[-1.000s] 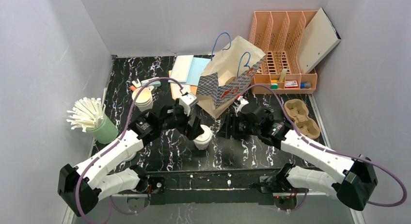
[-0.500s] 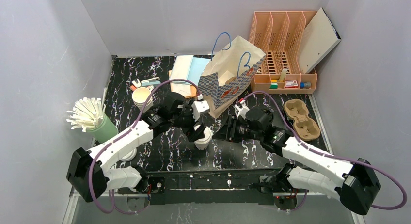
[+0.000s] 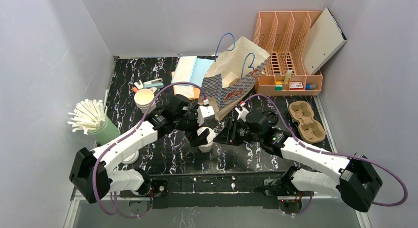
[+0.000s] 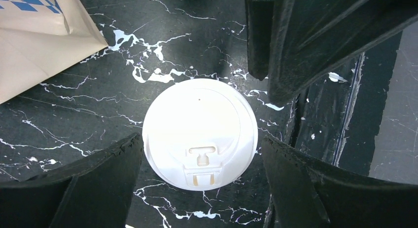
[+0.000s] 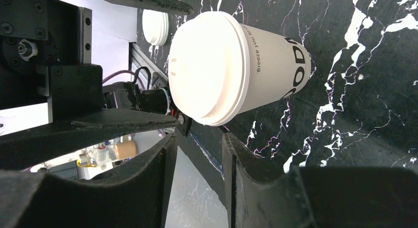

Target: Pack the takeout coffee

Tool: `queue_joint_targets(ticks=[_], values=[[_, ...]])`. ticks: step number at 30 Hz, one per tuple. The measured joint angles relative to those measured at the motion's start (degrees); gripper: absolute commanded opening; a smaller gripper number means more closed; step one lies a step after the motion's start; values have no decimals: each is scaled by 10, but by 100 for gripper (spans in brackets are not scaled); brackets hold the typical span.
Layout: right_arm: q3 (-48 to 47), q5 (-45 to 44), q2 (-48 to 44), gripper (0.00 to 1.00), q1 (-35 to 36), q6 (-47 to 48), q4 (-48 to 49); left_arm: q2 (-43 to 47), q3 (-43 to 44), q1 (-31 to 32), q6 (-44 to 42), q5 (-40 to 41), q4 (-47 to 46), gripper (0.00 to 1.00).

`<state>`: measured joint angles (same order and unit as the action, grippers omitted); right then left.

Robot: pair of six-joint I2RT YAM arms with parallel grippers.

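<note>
Takeout coffee: we saw a white paper cup (image 5: 268, 60) with black lettering and a white lid (image 4: 197, 109), upright on the black marbled desk (image 3: 167, 151), near the centre of the overhead frame.
Left end effector (image 4: 199, 149): it hung above the cup, jaws wide, one finger (image 4: 93, 188) on each side of the lid; we could not tell whether they touched it.
Right end effector (image 5: 197, 139): partly open and empty, just right of the cup in the overhead frame, clear of it.
Paper bag (image 3: 235, 80): it stood above and right of the cup, not touching it.
</note>
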<state>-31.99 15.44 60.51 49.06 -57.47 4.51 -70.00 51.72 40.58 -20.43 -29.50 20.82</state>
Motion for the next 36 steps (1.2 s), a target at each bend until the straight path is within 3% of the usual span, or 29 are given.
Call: queue_joint_targets(ticks=[11, 21, 27, 36], values=[[10, 2, 33, 40, 11, -7, 22, -1, 0, 1, 3, 4, 7, 80], [14, 2, 55, 38, 13, -9, 42, -14, 0, 1, 11, 5, 7, 84], [19, 2, 62, 35, 13, -9, 46, -16, 0, 1, 14, 4, 7, 70], [19, 2, 64, 35, 14, -9, 47, -17, 0, 0, 16, 3, 7, 68]])
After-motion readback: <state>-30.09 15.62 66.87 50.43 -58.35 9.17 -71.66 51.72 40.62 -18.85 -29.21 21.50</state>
